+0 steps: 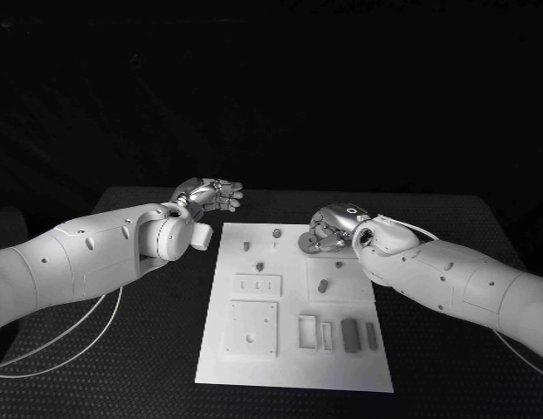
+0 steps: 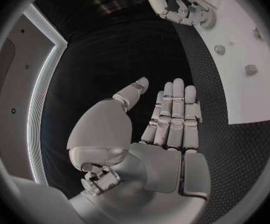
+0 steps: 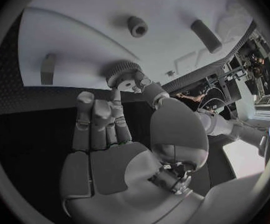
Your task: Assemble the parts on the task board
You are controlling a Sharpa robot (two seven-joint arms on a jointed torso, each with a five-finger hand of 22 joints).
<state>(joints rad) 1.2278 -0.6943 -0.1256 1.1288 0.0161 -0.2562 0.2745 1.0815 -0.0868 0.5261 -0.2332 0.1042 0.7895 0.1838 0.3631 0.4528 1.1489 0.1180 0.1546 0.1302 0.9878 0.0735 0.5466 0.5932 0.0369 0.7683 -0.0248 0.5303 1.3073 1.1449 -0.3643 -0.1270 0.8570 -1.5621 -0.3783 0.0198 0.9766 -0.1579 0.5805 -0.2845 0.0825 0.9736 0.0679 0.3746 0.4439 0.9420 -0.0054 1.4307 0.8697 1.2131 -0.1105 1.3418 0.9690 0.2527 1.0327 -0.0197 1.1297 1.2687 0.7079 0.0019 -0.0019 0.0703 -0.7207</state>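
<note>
The white task board (image 1: pixel 294 358) lies in the middle of the black table. At its far right part my right hand (image 1: pixel 331 229) is moving off with a round knurled part (image 3: pixel 124 73); in the right wrist view the thumb and a fingertip (image 3: pixel 137 86) pinch its rim. My left hand (image 1: pixel 209 194) hovers beyond the board's far left corner. Its fingers (image 2: pixel 172 114) are stretched out side by side and hold nothing.
Small parts stand on the board's far half (image 1: pixel 277 233) (image 1: pixel 259 266) (image 1: pixel 326 284). Two dark bars (image 1: pixel 350 334) lie beside slots near the front right, next to a square plate (image 1: pixel 254 329). A cable (image 1: pixel 83 340) trails on the table at the left.
</note>
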